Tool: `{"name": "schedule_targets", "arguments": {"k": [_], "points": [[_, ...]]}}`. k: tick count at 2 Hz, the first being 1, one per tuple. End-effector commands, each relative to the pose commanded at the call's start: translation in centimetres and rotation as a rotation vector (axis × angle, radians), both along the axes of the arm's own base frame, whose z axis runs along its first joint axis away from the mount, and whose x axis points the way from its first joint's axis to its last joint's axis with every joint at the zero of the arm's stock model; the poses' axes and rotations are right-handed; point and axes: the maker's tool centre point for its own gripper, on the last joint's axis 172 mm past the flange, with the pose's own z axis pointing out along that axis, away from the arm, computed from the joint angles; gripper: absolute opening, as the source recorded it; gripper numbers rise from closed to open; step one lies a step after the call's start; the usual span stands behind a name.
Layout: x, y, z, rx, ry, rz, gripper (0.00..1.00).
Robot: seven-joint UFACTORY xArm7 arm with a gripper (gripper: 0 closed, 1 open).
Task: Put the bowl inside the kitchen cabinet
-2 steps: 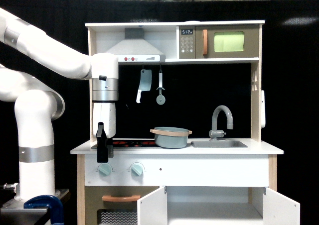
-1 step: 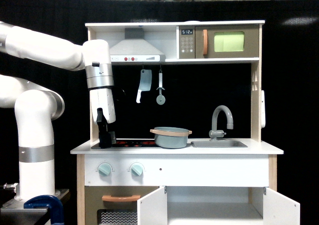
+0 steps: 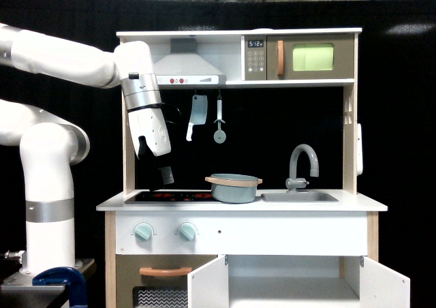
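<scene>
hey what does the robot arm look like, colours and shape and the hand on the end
The arm is glossy white, built of thick rounded tubes joined at bulging elbows. Silver metal bands ring its upright column and the wrist. Below the wrist band comes a white tapered housing, ending in a small black hand. No loose cables or readable markings show. A blue clamp sits at the base.

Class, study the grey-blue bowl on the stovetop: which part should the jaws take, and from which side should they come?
Probably the wall of the bowl at its tan rim band, coming from above. It stands upright with its mouth open, the sink lies close on the exterior view's right, and the gripper hangs above the stovetop to its left.
</scene>
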Motion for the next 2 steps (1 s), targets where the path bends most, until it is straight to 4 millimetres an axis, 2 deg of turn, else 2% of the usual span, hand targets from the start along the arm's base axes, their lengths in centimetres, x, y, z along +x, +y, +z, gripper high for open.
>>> {"name": "schedule_targets", "arguments": {"k": [1, 2], "points": [[7.8, -0.4, 2.7, 0.104, -0.111, 0.291, 1.0], [12.0, 3.5, 4.4, 0.209, -0.096, 0.341, 1.0]]}}
